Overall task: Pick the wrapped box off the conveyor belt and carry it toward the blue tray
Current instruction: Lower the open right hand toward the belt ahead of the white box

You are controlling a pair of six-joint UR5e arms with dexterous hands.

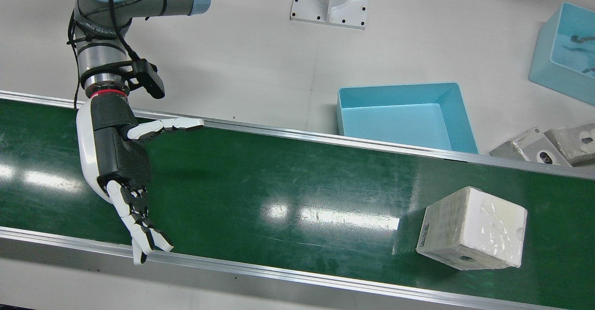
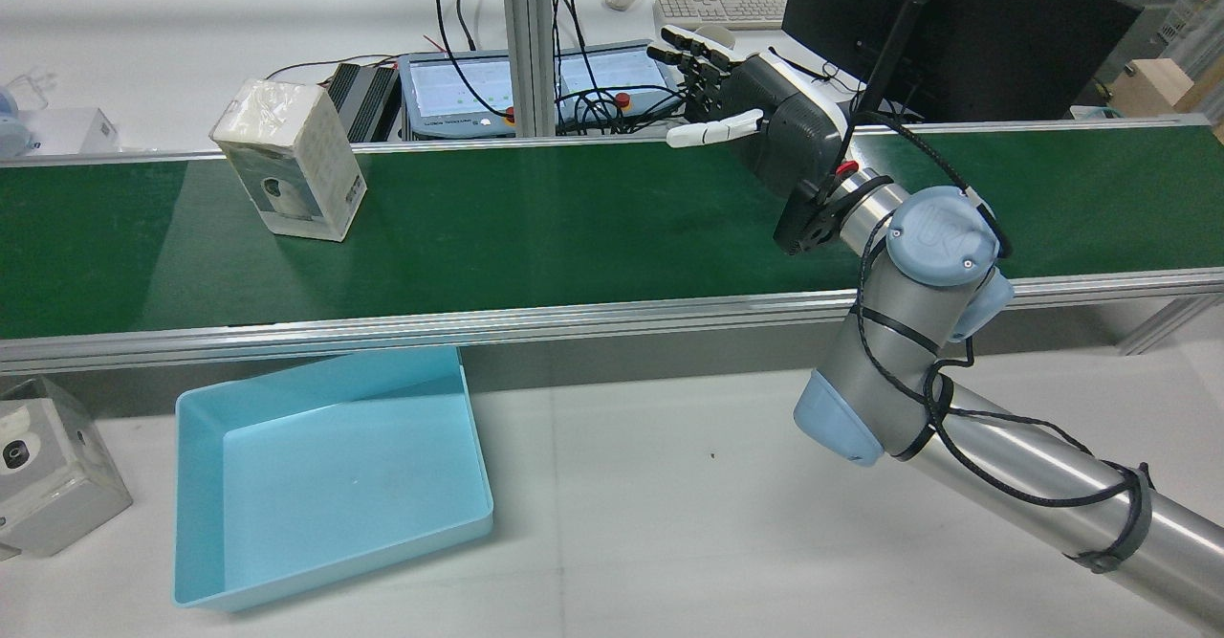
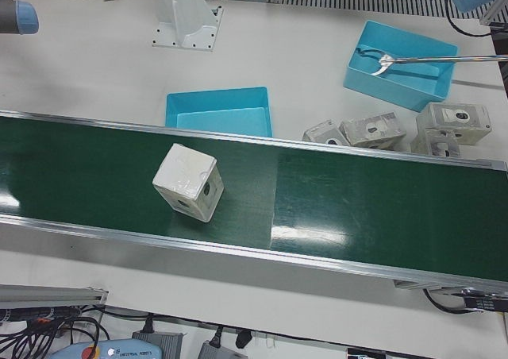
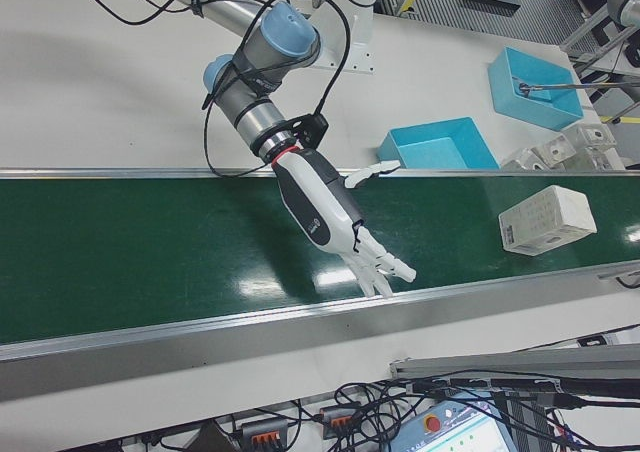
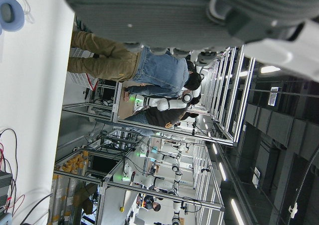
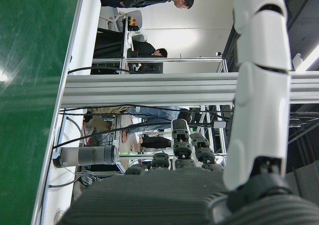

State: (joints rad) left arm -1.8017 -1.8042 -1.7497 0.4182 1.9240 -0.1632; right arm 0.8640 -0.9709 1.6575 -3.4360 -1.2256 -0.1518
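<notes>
conveyor belt (image 1: 288, 184): glossy green, brushed-metal rails | wrapped box (image 1: 474, 228): white, shiny clear film | blue tray (image 1: 404, 117): smooth plastic | right hand (image 1: 118, 161): glossy white shell, ribbed black palm | worktop (image 2: 669, 485): matt white

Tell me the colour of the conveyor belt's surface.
Dark green, glossy with light reflections; the conveyor belt shows best in the front view.

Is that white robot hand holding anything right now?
No. The right hand hangs open over the green conveyor belt, far from the white wrapped box.
</notes>
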